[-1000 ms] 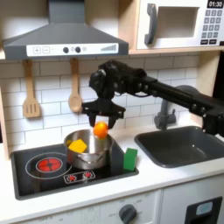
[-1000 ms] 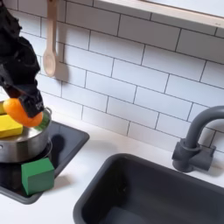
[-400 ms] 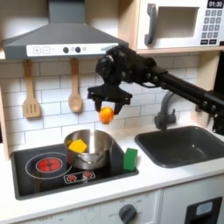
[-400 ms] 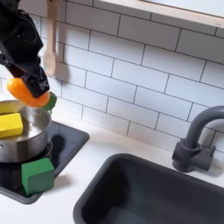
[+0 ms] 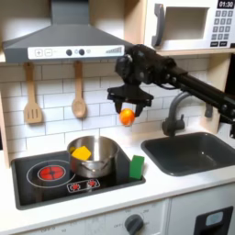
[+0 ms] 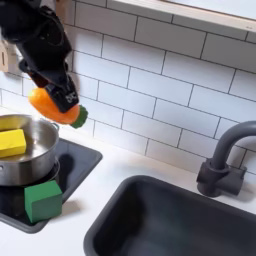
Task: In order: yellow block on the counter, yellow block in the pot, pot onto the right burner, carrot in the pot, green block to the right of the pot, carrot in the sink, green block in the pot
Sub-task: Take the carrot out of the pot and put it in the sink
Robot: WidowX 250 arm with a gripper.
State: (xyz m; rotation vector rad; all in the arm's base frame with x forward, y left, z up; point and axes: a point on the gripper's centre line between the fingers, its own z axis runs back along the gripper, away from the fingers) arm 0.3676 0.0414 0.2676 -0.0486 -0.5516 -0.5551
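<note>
The carrot was held clamped in the gripper and should be carried level over the sink before release.

In the second exterior view I see the gripper holding the carrot in the air, above the pot. The yellow block lies inside the pot. The green block stands on the black stovetop, just beside the pot.
</note>
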